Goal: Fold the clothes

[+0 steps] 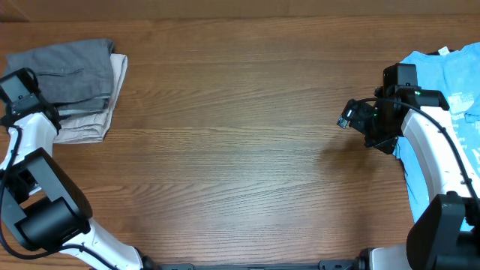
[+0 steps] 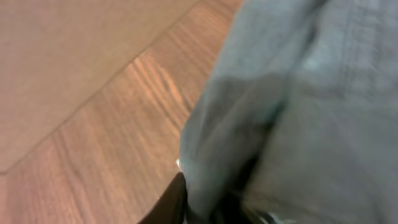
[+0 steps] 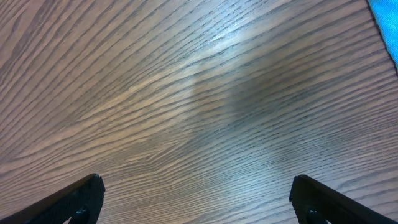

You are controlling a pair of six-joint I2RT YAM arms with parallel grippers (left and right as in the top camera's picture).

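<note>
Wood-grain table [image 1: 240,150] fills the overhead view. The dark-grey shorts [image 1: 71,71] lie folded at its far left corner on top of a beige garment [image 1: 86,124], so the folding looks essentially done; what seems left is to let go and draw clear. At their left edge sits the left gripper [image 1: 26,90], while the right gripper [image 1: 346,121] hovers over bare wood near a light-blue T-shirt [image 1: 450,75]. No container shows anywhere. From the left wrist, blurred grey cloth lies against a dark finger [image 2: 174,202]; whether it is pinched I cannot tell. From the right wrist, the fingers [image 3: 74,202] stand wide apart, holding nothing.
</note>
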